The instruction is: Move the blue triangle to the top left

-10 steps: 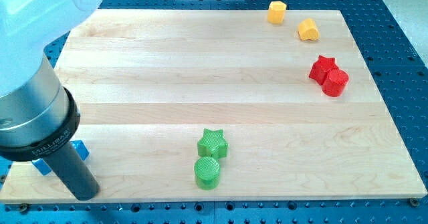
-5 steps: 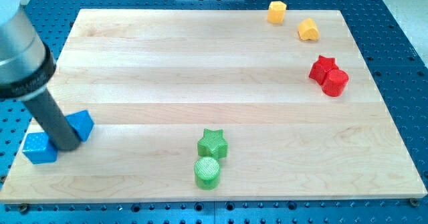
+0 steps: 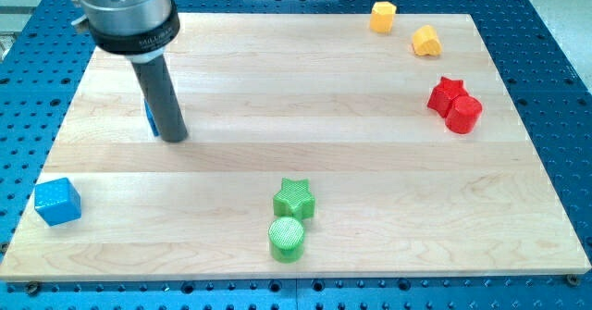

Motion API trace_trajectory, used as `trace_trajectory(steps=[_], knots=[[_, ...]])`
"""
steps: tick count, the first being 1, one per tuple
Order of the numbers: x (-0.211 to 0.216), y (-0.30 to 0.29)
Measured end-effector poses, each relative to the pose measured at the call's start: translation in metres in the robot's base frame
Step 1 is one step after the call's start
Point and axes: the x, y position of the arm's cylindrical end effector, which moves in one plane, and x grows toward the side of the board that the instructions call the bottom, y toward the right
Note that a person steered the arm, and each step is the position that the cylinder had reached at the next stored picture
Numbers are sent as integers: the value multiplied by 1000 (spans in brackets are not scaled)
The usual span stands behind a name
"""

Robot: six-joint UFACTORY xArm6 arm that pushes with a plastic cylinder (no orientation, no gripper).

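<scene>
The blue triangle (image 3: 149, 116) is almost wholly hidden behind my rod; only a thin blue sliver shows at the rod's left side, in the left middle of the wooden board (image 3: 305, 97). My tip (image 3: 174, 136) rests on the board right against that sliver, on its right and slightly toward the view's bottom. A blue cube (image 3: 57, 201) sits apart near the board's bottom left corner.
A green star (image 3: 294, 199) and a green cylinder (image 3: 287, 239) sit together at bottom centre. A red star (image 3: 447, 93) and a red cylinder (image 3: 463, 114) touch at the right. Two yellow blocks (image 3: 383, 17) (image 3: 425, 41) lie at the top right.
My rod has swept from the bottom left up and to the right. The blue triangle has moved with it, away from the blue cube, toward the view's top. The cube stays near the corner.
</scene>
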Motion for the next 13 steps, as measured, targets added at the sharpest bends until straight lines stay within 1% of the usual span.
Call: trace_trajectory(steps=[1,2,3,4,5,6,7,8,9,10,11,13], knots=[[-23,-10],[-19,-39],[-38,-64],[-66,-68],[-83,-67],[-73,-75],[-37,-106],[-72,-127],[-106,-91],[-83,-75],[-87,-66],[-154,-35]])
